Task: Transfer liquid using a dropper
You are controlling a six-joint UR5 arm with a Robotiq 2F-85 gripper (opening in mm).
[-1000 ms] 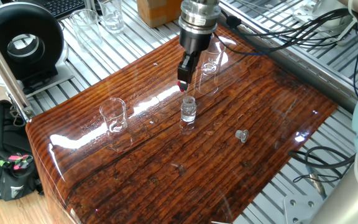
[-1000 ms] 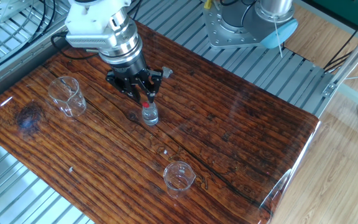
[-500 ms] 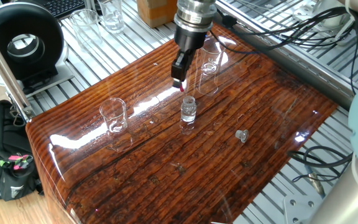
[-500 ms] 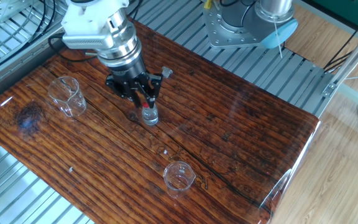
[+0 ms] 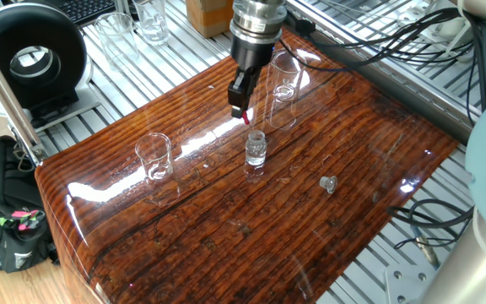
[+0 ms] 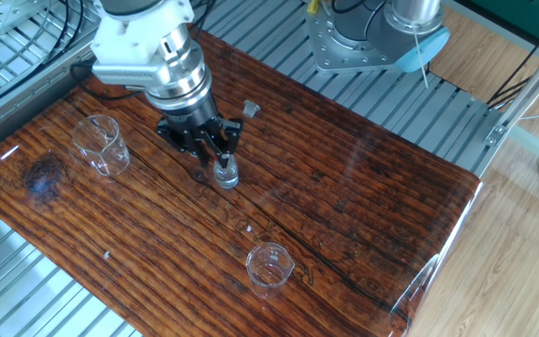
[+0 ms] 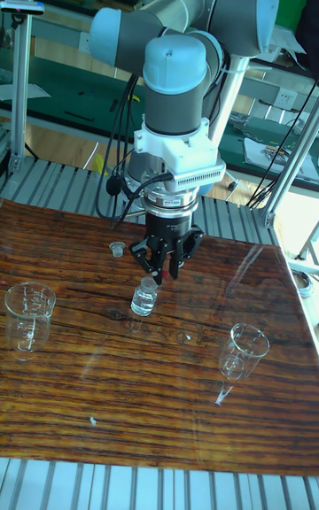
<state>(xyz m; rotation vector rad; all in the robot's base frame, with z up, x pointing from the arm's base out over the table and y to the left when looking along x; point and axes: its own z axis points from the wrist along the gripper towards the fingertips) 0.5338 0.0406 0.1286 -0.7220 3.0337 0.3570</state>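
The end effector point(image 5: 241, 103) hangs above the middle of the wooden tabletop point(image 5: 310, 219), its fingers pinched on the red bulb of the dropper point(image 5: 245, 118). In one fixed view the bulb shows as a small red spot between the fingertips, just up and left of a small glass vial point(image 5: 256, 149). The slim clear tube below the bulb is too thin to make out in any view, so I cannot tell whether its tip sits inside the vial's mouth or has cleared it.

The relation that matters: the dropper's long axis appears near vertical, pointing down from the end effector toward the vial, with the bulb slightly offset to the upper left of the vial's opening in that view. The tall fixed view puts the vial point(image 7: 145, 297) directly under the fingers.

Two small beakers stand well apart from it: one point(image 5: 154, 157) to the left of centre, another point(image 6: 269, 266) toward the lower middle of the other fixed view. Either is probably the receiving vessel, so the dropper must rise clear before travelling sideways. The liquid itself is not discernible.
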